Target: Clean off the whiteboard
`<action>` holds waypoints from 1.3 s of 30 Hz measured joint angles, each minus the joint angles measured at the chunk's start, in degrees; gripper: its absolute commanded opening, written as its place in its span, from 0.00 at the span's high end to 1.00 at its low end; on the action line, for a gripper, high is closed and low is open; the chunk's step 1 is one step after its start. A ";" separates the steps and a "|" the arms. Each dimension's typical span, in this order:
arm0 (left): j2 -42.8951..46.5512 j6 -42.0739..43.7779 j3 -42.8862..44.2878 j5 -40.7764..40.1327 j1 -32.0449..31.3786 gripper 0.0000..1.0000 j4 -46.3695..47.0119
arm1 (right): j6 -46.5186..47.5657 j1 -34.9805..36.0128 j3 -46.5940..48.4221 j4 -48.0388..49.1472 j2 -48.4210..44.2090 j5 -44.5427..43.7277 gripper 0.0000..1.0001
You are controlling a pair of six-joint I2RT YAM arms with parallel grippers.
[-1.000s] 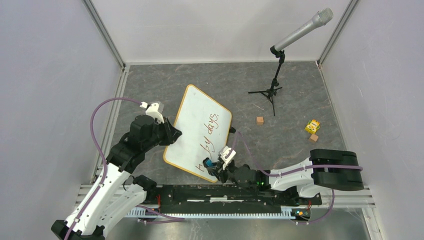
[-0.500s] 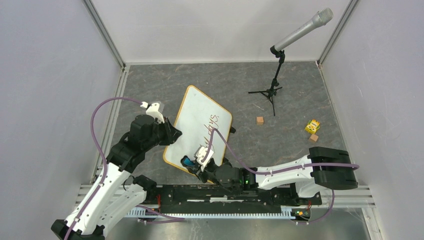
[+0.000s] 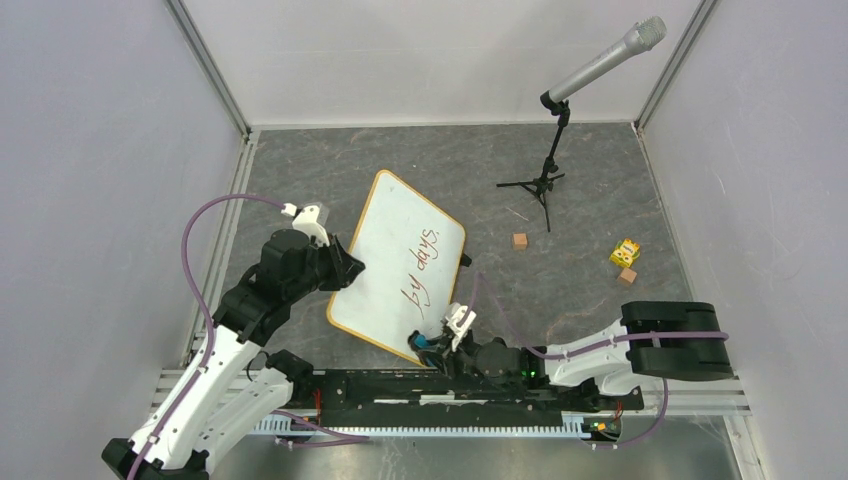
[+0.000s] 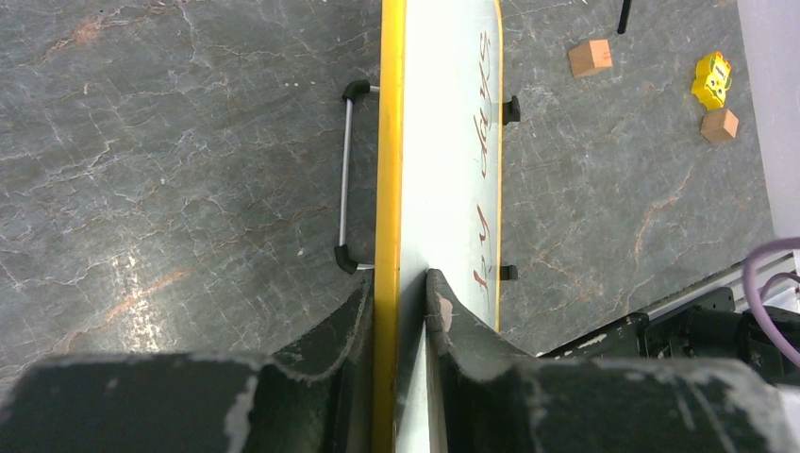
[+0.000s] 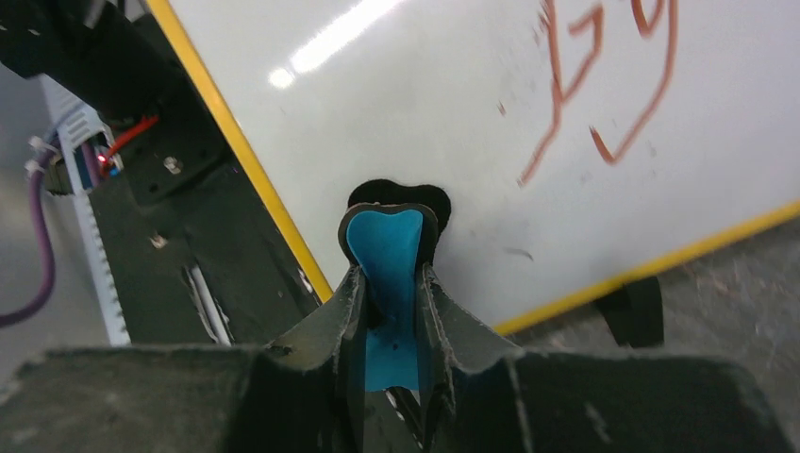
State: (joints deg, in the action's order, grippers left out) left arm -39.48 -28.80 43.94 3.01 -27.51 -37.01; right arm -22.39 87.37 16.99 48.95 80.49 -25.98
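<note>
The whiteboard [image 3: 395, 235] sits slantwise on the grey tabletop [image 3: 580, 190], left of centre. The left end effector [image 3: 350, 268] is closed on the board's left edge, and in the left wrist view its two fingers pinch the yellow frame between them [image 4: 398, 283]. That view looks almost along the board face and shows a metal bar behind it, so the board seems tipped up on that side rather than lying flat. The right end effector [image 3: 440, 345] is clamped on a blue eraser [image 3: 421, 342]. In the right wrist view the fingers are drawn in tight around the blue body [image 5: 385, 250], and its dark pad rests on the white surface just inside the near corner. Half a second ago this arm was further left along the board's near end. It has now swung back right to the near corner, and the stray mark that sat closest to that end a second ago is gone. The pass cleaned only the bottom strip. The red-brown handwriting [image 3: 425, 268], reading roughly "by days", still runs up the right half of the board, untouched. I judge the task barely begun: the next strokes need to climb away from the near corner and across those letters while the left arm holds the board steady.
</note>
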 measured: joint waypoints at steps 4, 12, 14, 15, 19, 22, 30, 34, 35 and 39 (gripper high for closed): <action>0.00 0.00 0.04 0.09 -0.07 0.98 0.17 | -2.45 0.00 -3.34 -1.25 -1.27 -1.53 1.00; -0.50 0.07 0.33 0.57 -0.13 0.98 1.38 | 2.84 0.13 3.52 -12.09 -1.68 -2.80 1.00; -0.92 0.11 0.39 0.79 -0.13 0.98 1.68 | 5.81 0.11 6.84 -14.45 -1.20 -3.45 1.00; -1.16 0.13 0.46 0.74 -0.13 0.98 1.73 | 6.93 0.04 8.48 -14.88 -0.87 -3.74 1.00; -1.70 0.09 0.46 -0.04 -0.11 0.98 1.68 | 10.38 -1.86 15.58 -15.08 0.68 -2.58 0.99; -1.88 0.02 0.48 -0.11 -0.11 0.98 1.68 | 10.71 -4.24 18.67 -12.81 2.08 -0.57 0.99; -2.21 0.00 0.46 -0.57 -0.11 0.98 1.90 | 1.77 -12.07 14.34 -4.50 2.95 3.61 0.99; -2.21 -0.02 0.46 -0.59 -0.11 0.98 1.84 | -2.91 -14.84 6.47 1.07 2.51 2.97 0.99; -2.21 -0.02 0.46 -0.59 -0.11 0.98 1.86 | -3.93 -15.41 4.42 1.84 2.21 2.60 0.99; -2.21 -0.07 0.46 -0.48 -0.11 0.98 1.92 | -6.45 -16.83 -1.36 2.05 1.31 0.74 0.99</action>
State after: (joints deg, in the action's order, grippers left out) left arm -41.69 -28.86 44.40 2.52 -27.62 -35.09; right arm -28.84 70.54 15.64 51.00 81.80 -25.23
